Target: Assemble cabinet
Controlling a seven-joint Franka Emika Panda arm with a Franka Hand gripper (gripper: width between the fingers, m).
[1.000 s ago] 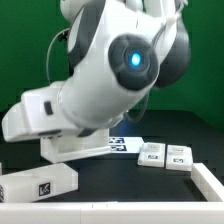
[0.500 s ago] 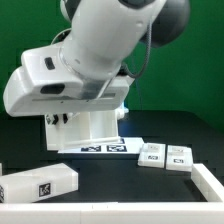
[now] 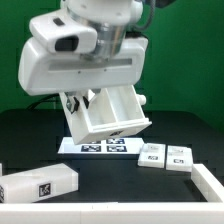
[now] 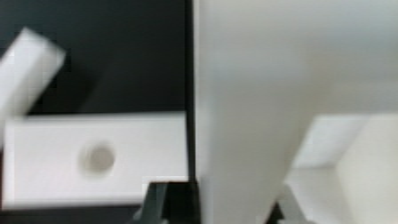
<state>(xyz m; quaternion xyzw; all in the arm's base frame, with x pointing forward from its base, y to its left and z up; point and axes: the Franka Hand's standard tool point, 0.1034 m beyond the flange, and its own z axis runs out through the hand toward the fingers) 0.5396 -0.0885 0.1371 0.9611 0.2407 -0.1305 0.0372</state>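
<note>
Exterior view: cabinet tray piece aloft, tilted, over marker board — cabinet block lies on the tabletop. Both views show the pincer — clenched on tray wall.

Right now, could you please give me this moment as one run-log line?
end effector: shut on cabinet box | cabinet box: airborne, tilted, over marker board | long block: lying apart
</note>
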